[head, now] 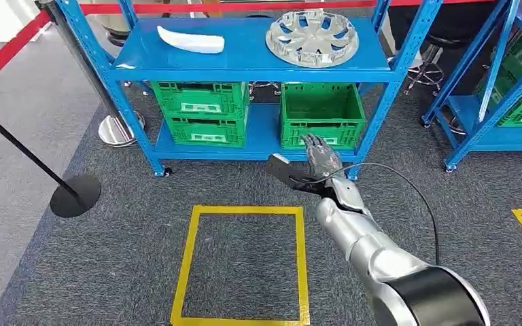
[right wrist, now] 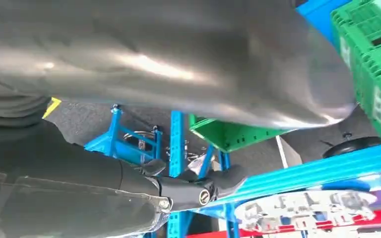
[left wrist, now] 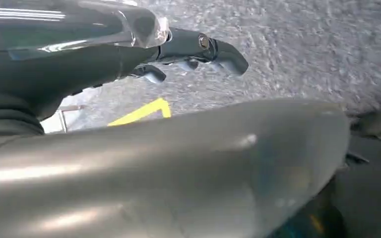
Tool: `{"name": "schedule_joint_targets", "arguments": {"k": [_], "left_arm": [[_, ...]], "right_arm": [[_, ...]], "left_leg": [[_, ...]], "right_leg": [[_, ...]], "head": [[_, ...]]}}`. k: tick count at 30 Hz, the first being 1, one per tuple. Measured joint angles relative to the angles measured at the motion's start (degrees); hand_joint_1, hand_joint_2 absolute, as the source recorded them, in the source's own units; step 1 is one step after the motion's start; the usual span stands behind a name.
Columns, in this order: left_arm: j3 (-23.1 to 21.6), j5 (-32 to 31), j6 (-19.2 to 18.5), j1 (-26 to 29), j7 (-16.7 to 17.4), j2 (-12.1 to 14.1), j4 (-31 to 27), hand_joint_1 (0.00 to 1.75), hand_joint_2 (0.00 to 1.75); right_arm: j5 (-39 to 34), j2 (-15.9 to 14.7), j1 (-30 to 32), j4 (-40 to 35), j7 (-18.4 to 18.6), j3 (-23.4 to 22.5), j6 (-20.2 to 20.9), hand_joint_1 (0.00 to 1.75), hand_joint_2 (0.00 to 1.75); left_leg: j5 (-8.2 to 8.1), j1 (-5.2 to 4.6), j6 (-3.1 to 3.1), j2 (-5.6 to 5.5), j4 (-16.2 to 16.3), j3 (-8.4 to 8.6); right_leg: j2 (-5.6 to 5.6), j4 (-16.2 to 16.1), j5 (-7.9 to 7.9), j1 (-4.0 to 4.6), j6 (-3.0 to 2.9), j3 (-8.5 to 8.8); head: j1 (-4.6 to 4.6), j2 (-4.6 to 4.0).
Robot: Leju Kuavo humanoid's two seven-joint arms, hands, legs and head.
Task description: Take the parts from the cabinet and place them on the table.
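Head view, from the left: a red barrier tape (head: 3, 53) and a black post with a round base (head: 75, 195) stand on the grey carpet. Next comes the blue cabinet (head: 245, 71). On its top shelf a white curved part (head: 192, 41) lies to the left and a silver wheel cover (head: 312, 37) to the right, well apart from each other. Below them are two stacked green crates (head: 202, 112) and a single green crate (head: 323, 114). A yellow tape square (head: 245, 261) marks the floor in front. The right hand (head: 310, 166) is held out level toward the cabinet, fingers spread and holding nothing. At the far right a second blue rack (head: 496, 102) is cut off by the edge. In the left wrist view the left hand (left wrist: 193, 52) is mostly hidden behind a blurred grey shape; whether its fingers are open or closed I cannot tell.
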Motion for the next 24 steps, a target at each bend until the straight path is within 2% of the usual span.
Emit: {"name": "schedule_joint_targets", "arguments": {"k": [1, 2, 4, 5, 6, 7, 8, 10, 11, 12, 13, 14, 16, 17, 18, 20, 21, 22, 23, 24], "left_arm": [[0.0, -0.02, -0.02, 0.04, -0.02, 0.02, 0.0, 0.0, 0.0], [0.0, -0.13, -0.02, -0.03, -0.02, -0.02, 0.0, 0.0, 0.0], [0.0, -0.31, -0.04, -0.16, -0.02, -0.15, 0.0, 0.0, 0.0], [0.0, -0.33, -0.04, -0.13, -0.02, -0.15, 0.0, 0.0, 0.0], [0.0, -0.33, -0.07, -0.1, -0.02, -0.17, 0.0, 0.0, 0.0], [0.0, -0.33, -0.11, 0.05, -0.04, -0.17, 0.0, 0.0, 0.0], [0.0, -0.33, -0.18, 0.12, -0.07, -0.22, 0.0, 0.0, 0.0], [0.0, -0.5, -0.41, 0.1, -0.09, -0.28, 0.0, 0.0, 0.0], [0.0, -0.52, -0.57, -0.03, -0.09, -0.24, 0.0, 0.0, 0.0], [0.0, -0.59, -0.61, -0.22, -0.09, -0.2, 0.0, 0.0, 0.0], [-0.02, -0.74, -0.63, -0.43, -0.07, -0.26, 0.0, 0.0, 0.0], [0.0, -0.87, -0.68, -0.34, -0.04, -0.26, 0.02, 0.0, 0.0], [0.0, -1.03, -0.68, -0.43, -0.02, -0.17, 0.0, 0.0, 0.0], [-0.02, -1.05, -0.68, -0.59, -0.02, -0.2, 0.0, 0.0, 0.0], [-0.02, -1.07, -0.68, -0.7, -0.02, -0.2, 0.0, 0.0, 0.0], [-0.02, -1.11, -0.68, -0.74, -0.02, -0.13, 0.0, 0.0, 0.0], [-0.02, -1.11, -0.68, -0.72, 0.02, -0.13, 0.0, 0.0, 0.0], [-0.02, -1.11, -0.68, -0.53, 0.04, -0.11, 0.02, 0.0, 0.0], [0.0, -1.11, -0.66, -0.55, 0.04, -0.09, 0.02, 0.0, 0.0], [0.0, -1.13, -0.66, -0.58, 0.02, -0.07, 0.02, 0.0, 0.0]], "right_arm": [[0.0, -0.02, -0.07, -0.02, -0.16, -0.11, -0.09, 0.0, 0.0], [0.0, -0.02, -0.45, -0.02, -0.27, -0.2, -0.15, 0.0, 0.0], [-0.02, -0.11, -0.5, -0.02, -0.55, -0.29, -0.31, 0.0, 0.0], [-0.02, -0.15, -0.21, -0.02, -0.61, -0.33, -0.33, 0.0, 0.0], [-0.02, -0.15, 0.09, -0.02, -0.7, -0.37, -0.35, 0.0, 0.0], [-0.07, -0.26, 0.27, -0.02, -0.88, -0.5, -0.35, 0.0, 0.0], [-0.15, -0.33, 0.3, -0.02, -1.18, -0.61, -0.35, 0.0, 0.0], [-0.17, -0.44, 0.22, -0.02, -1.77, -0.66, -0.28, 0.0, 0.0], [-0.17, -0.59, 0.22, 0.0, -1.99, -0.68, -0.18, 0.0, 0.0], [-0.15, -0.55, 0.13, 0.0, -2.21, -0.68, 0.07, 0.0, 0.0], [0.0, -0.48, 0.28, 0.0, -2.39, -0.68, 0.26, 0.0, 0.0], [0.2, -0.7, 0.36, 0.0, -2.56, -0.68, 0.35, 0.0, 0.0], [0.5, -0.74, 0.26, -0.07, -2.76, -0.7, 0.55, 0.0, 0.0], [0.59, -0.72, 0.08, -0.13, -2.91, -0.7, 0.55, 0.0, 0.0], [0.66, -0.68, 0.01, -0.15, -3.04, -0.7, 0.61, 0.0, 0.0], [0.68, -0.68, 0.31, -0.13, -3.41, -0.7, 0.74, 0.0, 0.0], [0.68, -0.68, 0.52, -0.13, -3.7, -0.7, 0.76, 0.0, 0.0], [0.68, -0.57, 0.64, -0.13, -3.98, -0.7, 0.76, 0.0, 0.0], [0.68, -0.55, 0.64, -0.15, -4.28, -0.7, 0.76, 0.0, 0.0], [0.61, -0.42, 0.59, -0.15, -4.7, -0.7, 0.76, 0.0, 0.0]], "left_leg": [[0.01, 0.19, 0.07, 0.0, -0.36, 0.58], [-0.11, 0.25, 0.25, 0.02, -0.36, 0.73], [-0.41, 0.27, 0.45, 0.02, -0.34, 0.81], [-0.6, 0.27, 0.45, 0.0, -0.32, 0.9], [-0.83, 0.28, 0.4, -0.09, -0.32, 1.14], [-1.15, 0.3, 0.31, -0.2, -0.3, 1.56], [-1.51, 0.33, 0.11, -0.26, -0.29, 2.06], [-2.51, 0.42, -0.41, -0.25, -0.28, 3.42], [-2.78, 0.21, -0.77, -0.24, -0.25, 3.49], [-2.98, 0.2, -1.08, -0.23, -0.16, 3.17], [-3.25, 0.19, -1.48, -0.2, -0.23, 3.23], [-3.07, 0.2, -1.72, -0.23, 0.15, 3.54], [-3.56, 0.28, -2.17, -0.06, 0.87, 3.23], [-4.14, 0.29, -2.45, 0.01, 3.6, 1.8], [-5.45, 0.43, -2.67, 0.05, 7.84, -0.72], [-8.4, 0.5, -2.91, 0.05, 15.95, -6.32], [-8.58, 0.5, -2.94, 0.06, 18.03, -8.34], [-7.15, 0.5, -2.86, 0.05, 17.24, -8.87], [-4.39, 0.49, -2.64, 0.05, 13.98, -8.07], [-0.95, 0.44, -2.34, 0.05, 8.93, -6.19]], "right_leg": [[-0.06, 0.96, -0.67, -0.05, 0.27, -0.34], [-0.07, 3.44, -1.91, -0.09, 0.56, -1.59], [-0.07, 11.57, -5.17, -0.25, 1.18, -6.59], [-0.08, 15.28, -6.18, -0.28, 1.47, -9.16], [-0.11, 16.47, -5.8, -0.35, 1.56, -10.62], [-0.11, 14.85, -4.04, -0.39, 1.53, -10.57], [-0.14, 11.01, -1.24, -0.41, 1.48, -9.34], [-0.28, 0.12, 5.29, -0.55, 1.3, -5.29], [-0.34, -0.3, 3.33, -0.15, 1.09, -5.1], [-0.61, -0.67, 2.77, -0.06, 0.14, -4.71], [-0.53, -0.73, 3.69, 0.01, -0.51, -4.71], [-0.56, -0.74, 3.42, 0.05, -1.01, -4.63], [-0.46, -1.08, 3.3, -0.38, -1.56, -3.64], [-0.43, -1.08, 3.03, -0.45, -1.97, -3.26], [-0.42, -1.08, 2.79, -0.47, -2.19, -3.1], [-0.43, -1.07, 2.23, -0.37, -2.32, -2.71], [-0.42, -1.07, 1.94, -0.32, -2.33, -2.39], [-0.38, -1.07, 1.59, -0.3, -2.3, -1.93], [-0.33, -1.07, 1.2, -0.26, -2.21, -1.36], [-0.33, -1.09, 0.77, -0.21, -2.1, -0.66]], "head": [[0.13, 0.0], [0.33, 0.0], [0.26, 0.0], [0.37, 0.0], [0.3, 0.0], [0.33, 0.0], [0.35, 0.0], [0.39, 0.0], [0.27, 0.0], [0.33, 0.0], [0.24, 0.0], [0.28, 0.0], [0.26, 0.0], [-0.09, 0.0], [-0.24, 0.0], [-0.22, 0.0], [-0.35, 0.0], [-0.28, 0.0], [-0.31, 0.0], [-0.35, 0.0]]}}
